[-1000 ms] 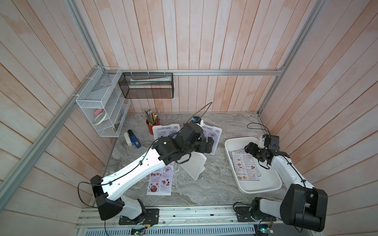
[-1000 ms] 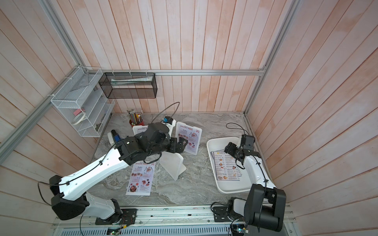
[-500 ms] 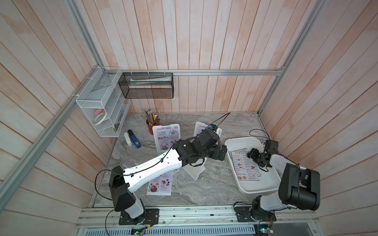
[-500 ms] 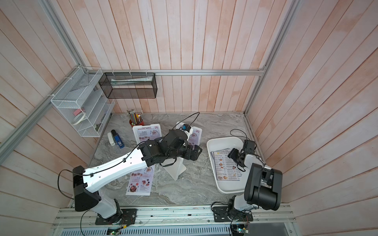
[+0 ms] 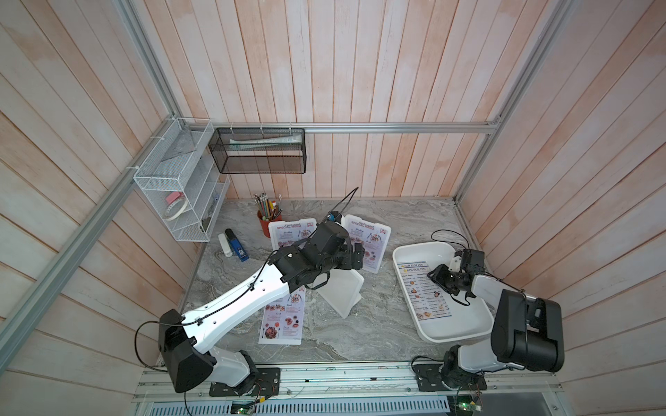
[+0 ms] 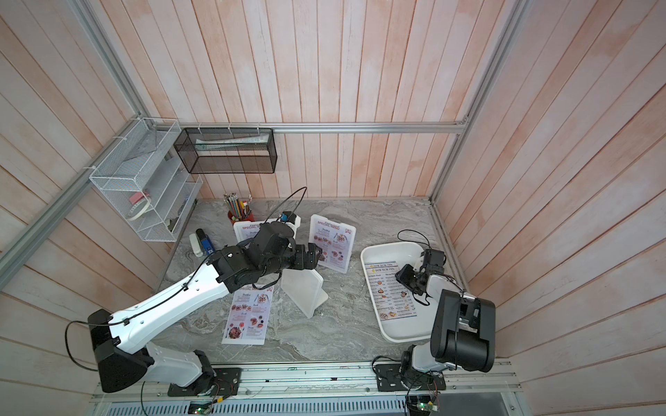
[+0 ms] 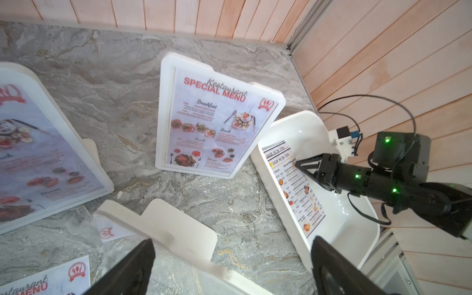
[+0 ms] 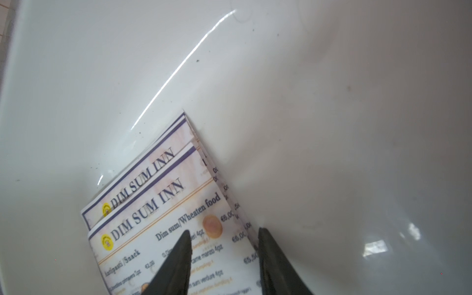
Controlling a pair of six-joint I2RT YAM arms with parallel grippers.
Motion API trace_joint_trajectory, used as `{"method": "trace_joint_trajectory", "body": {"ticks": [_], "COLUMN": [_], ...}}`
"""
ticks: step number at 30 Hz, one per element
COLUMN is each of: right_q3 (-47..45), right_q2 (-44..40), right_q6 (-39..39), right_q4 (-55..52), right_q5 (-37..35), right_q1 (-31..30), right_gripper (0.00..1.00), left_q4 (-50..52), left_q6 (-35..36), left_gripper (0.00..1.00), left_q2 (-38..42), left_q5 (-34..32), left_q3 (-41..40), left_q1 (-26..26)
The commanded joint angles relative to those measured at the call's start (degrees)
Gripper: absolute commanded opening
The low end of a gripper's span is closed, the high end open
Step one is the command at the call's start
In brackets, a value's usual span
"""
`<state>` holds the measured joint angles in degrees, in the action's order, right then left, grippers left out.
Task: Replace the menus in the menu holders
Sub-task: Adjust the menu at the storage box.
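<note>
Several "Dim Sum Inn" menus lie stacked in a white tray. My right gripper is tipped down onto them. Its jaws are half closed astride the stack's edge, with a gap still between them. Two menu holders stand with "Special Menu" sheets inside. A third holder shows its white back. One loose Special Menu sheet lies flat near the front. My left gripper hovers wide open above the third holder, holding nothing.
A red pencil cup and a blue and a white item sit at the back left. A white wire shelf and a black mesh basket hang on the walls. Wooden walls close in on three sides.
The right gripper's jaws have narrowed over the Dim Sum Inn stack and that arm's elbow has moved toward the back. The left arm swung toward the tray, then drew back over the third holder.
</note>
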<state>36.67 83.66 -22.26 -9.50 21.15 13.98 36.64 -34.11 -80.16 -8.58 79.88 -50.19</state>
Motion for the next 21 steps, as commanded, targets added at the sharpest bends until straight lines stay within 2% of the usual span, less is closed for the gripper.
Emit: {"method": "trace_joint_trajectory", "body": {"ticks": [1, 7, 12, 21], "right_q3": [-0.8, -0.6, 0.7, -0.8], "right_q2": [-1.7, -3.2, -2.7, -2.0], "right_q6": [1.1, 2.4, 2.8, 0.5], "right_q4": [-4.0, -6.9, -9.6, -7.9], "right_q5": [1.7, 0.8, -0.4, 2.5], "right_q1": [-0.7, -0.7, -0.7, -0.8], "right_gripper": [0.44, 0.50, 0.45, 0.41], "left_q4": [0.4, 0.7, 0.8, 0.9], "left_q6": [-0.2, 0.1, 0.4, 0.8], "left_gripper": [0.97, 0.97, 0.97, 0.97], "left_q2": [2.0, 3.1, 3.4, 4.6], "left_q5": [-1.5, -1.5, -1.6, -1.3], "left_q3": [-1.7, -2.3, -2.5, -3.6], "left_q1": [1.0, 2.1, 2.7, 4.4]}}
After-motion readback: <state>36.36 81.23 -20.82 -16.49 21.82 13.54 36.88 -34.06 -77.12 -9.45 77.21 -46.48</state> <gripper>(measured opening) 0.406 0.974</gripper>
